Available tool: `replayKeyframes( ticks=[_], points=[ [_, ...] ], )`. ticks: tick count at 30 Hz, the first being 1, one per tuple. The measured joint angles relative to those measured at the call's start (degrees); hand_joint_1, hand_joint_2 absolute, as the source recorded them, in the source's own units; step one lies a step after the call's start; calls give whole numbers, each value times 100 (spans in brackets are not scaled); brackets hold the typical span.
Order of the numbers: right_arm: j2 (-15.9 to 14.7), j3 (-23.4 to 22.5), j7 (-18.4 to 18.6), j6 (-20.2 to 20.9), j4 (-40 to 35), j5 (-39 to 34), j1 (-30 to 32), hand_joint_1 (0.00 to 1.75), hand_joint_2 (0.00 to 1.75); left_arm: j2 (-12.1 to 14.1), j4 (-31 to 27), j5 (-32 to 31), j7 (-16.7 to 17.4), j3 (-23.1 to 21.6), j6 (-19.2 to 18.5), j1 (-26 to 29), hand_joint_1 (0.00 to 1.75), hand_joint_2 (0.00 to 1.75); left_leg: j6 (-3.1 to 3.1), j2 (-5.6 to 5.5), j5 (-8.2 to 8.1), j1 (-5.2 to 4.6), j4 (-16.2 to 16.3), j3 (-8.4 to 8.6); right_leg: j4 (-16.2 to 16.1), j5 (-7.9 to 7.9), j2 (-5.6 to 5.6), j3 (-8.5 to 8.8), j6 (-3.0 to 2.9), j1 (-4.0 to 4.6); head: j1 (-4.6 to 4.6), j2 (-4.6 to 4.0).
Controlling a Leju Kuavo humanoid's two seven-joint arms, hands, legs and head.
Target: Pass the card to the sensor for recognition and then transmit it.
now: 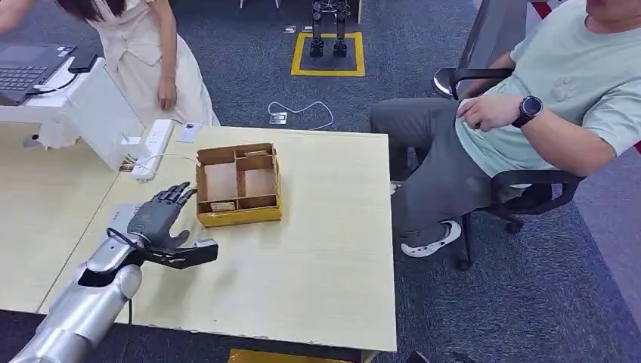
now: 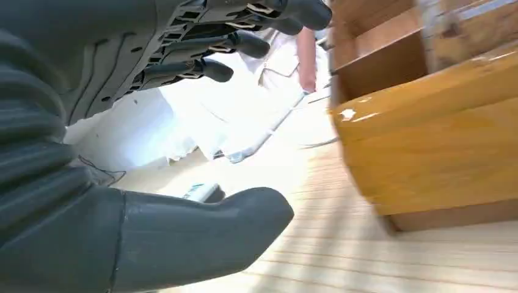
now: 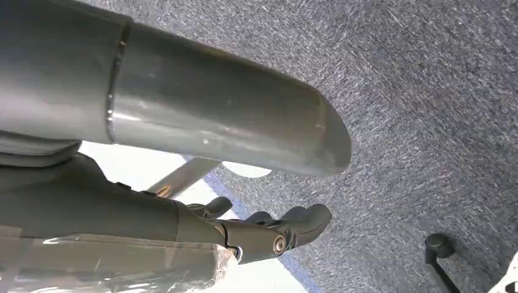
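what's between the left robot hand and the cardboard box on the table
Nothing. In the head view, only a short stretch of bare table separates the left robot hand from the cardboard box; its fingers reach toward the box's near side, apparently not touching it.

Box cut off, blurred.

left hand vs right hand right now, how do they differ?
The robot's dark grey left hand is raised over the pale wooden table, beside the yellow-brown cardboard divider box; the dark grey right hand hangs over blue-grey carpet. Left fingers are spread, right ones curled. Both hold nothing.
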Motion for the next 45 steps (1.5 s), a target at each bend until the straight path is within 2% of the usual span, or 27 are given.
replayKeyframes(
  ticks=[5,14,36,45],
  points=[
    [0,2,0,-2,-2,0,0,0,0,291,-155,207,0,-68,-181,38,0,175,0,0,0,0,0,0,0,0,0,-1,0,0,0,0],
    [0,28,0,-2,-2,0,-1,0,0,610,-411,435,2,-138,-347,110,0,175,0,0,0,0,0,0,0,0,0,-1,0,0,-2,2],
    [0,42,0,-2,-2,-2,-8,0,0,768,-516,474,4,-192,-358,144,0,175,0,1,0,0,0,-1,0,0,0,-1,0,0,0,0],
    [0,48,0,-4,-2,-24,-6,0,0,965,-942,752,-61,-205,-450,253,0,175,0,1,0,0,0,-1,0,0,1,-2,0,0,-2,0]
  ],
)
